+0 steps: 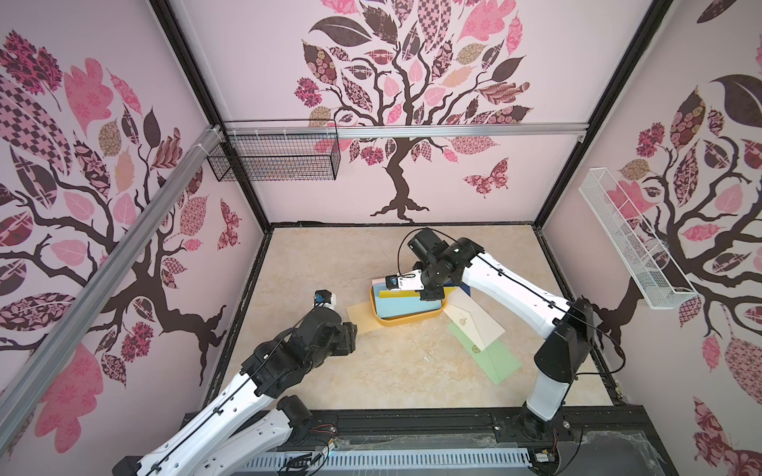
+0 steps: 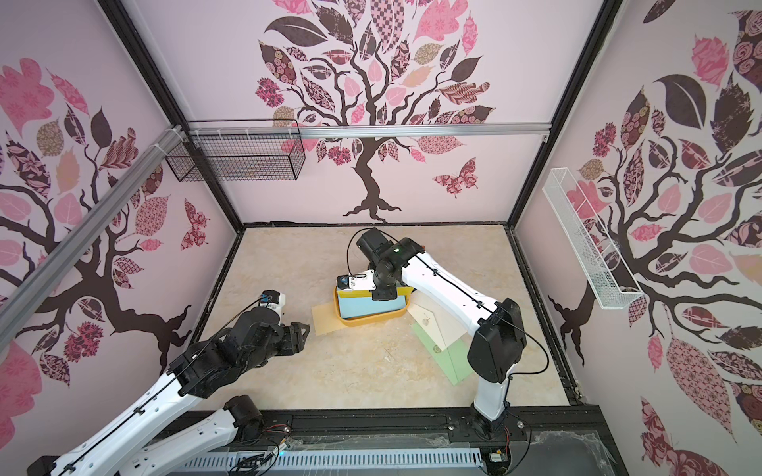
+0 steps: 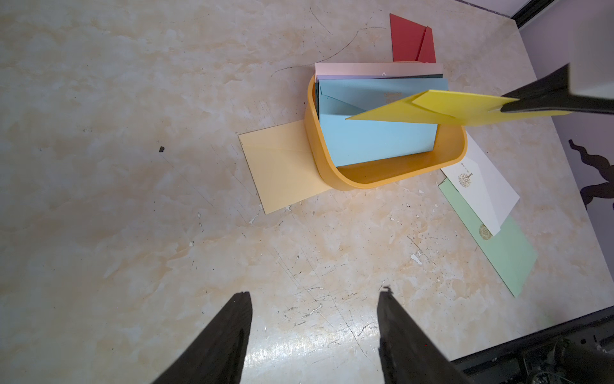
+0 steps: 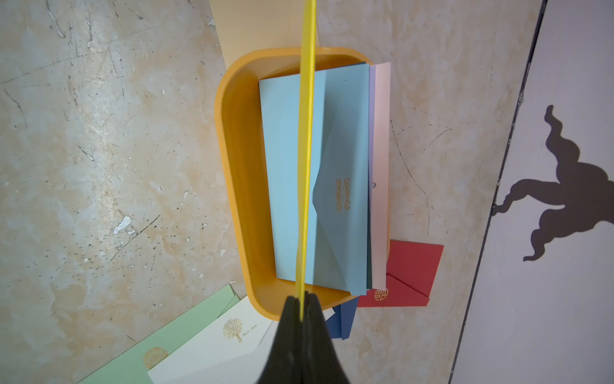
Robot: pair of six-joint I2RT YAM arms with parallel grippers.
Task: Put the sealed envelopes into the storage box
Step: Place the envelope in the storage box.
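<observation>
Your right gripper [image 4: 301, 301] pinches a yellow envelope [image 4: 307, 149] by one short edge, jaws pressed together on the paper. It holds the envelope lengthwise above the yellow-orange storage box [image 4: 232, 159], and the sheet shows edge-on in the right wrist view. Directly beneath it, inside the box, a light blue envelope [image 4: 285, 166] leans toward the box's far long wall, flap side up, gold emblem showing. Behind that a pink envelope [image 4: 380, 133] stands against the same wall and rises over the rim. Outside the box, a red envelope [image 4: 412, 266] lies flat just beyond that far wall, and a navy envelope [image 4: 344, 319] pokes out at the box's corner nearest your right arm. Off that same short end, a white envelope [image 4: 216, 345] with a gold tree emblem overlaps a light green envelope [image 4: 166, 332]. At the box's opposite short end a cream envelope [image 3: 282, 166] lies flat on the marbled table [image 3: 133, 166], one edge hidden by the rim. Your left gripper [image 3: 315, 292] hangs over bare table well apart from the box on that cream side, jaws spread, holding nothing.
</observation>
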